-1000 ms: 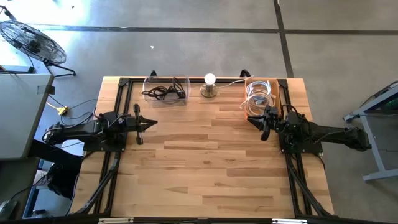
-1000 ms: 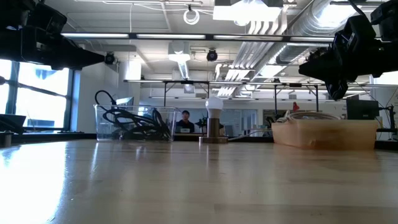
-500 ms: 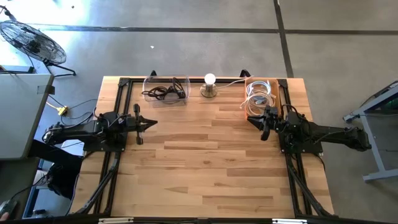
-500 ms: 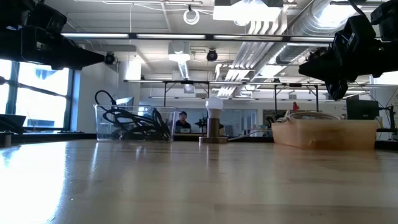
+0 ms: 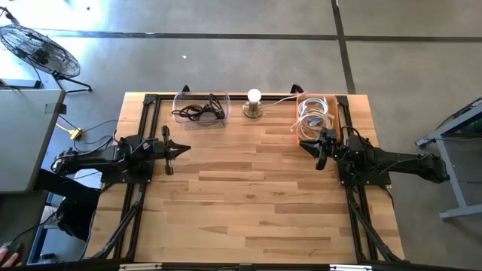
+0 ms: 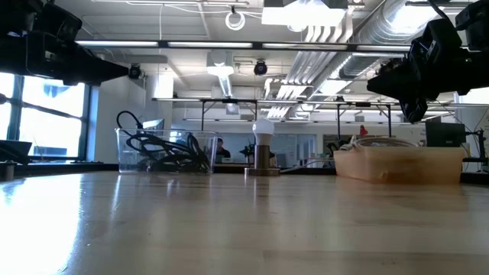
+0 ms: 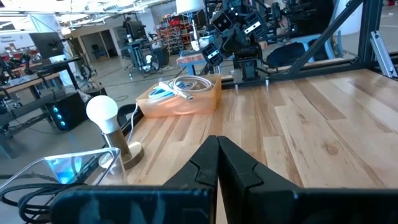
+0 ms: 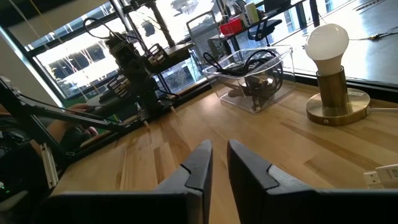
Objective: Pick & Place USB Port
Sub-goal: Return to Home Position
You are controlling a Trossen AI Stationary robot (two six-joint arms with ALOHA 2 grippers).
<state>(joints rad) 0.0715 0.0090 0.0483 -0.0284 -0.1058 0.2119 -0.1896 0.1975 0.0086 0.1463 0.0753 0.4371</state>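
1. Left tool [image 5: 184, 149]: clenched, fingertips touching, grasping nothing; raised off the counter [image 5: 248, 203] at its left side, pointing right.
2. Right tool [image 5: 306, 146]: all but clenched, only a thin slit between the fingers, grasping nothing; raised at the right side, pointing left.
3. Risk, as a judgement: spring-out of the black USB cable [image 5: 200, 113], given a loop standing above the wall of the transparent bin [image 5: 178, 120] in the low view; likely cause a stiff coil relaxing or a jolt to the counter.
4. Risk, as a judgement: a knock to the orange bin [image 5: 334, 113], just beyond the right tool on its far side; likely cause a low or wide swing of that arm.
5. Lesser risk: a snag on the cord of the bulb lamp [image 5: 254, 105], upright between the two bins at the far edge; unlikely with both tools raised.
6. Position of the task's thing: black USB cable coiled inside the transparent bin, far left of centre; farther off than the left tool and slightly to its right, well apart from it; well apart from the right tool too, beyond the lamp.
7. White cables [image 5: 310, 117]: heaped inside the orange bin, near the right tool, apart from it.
8. Stage, as a judgement: sorting done, both arms at or near rest pose.
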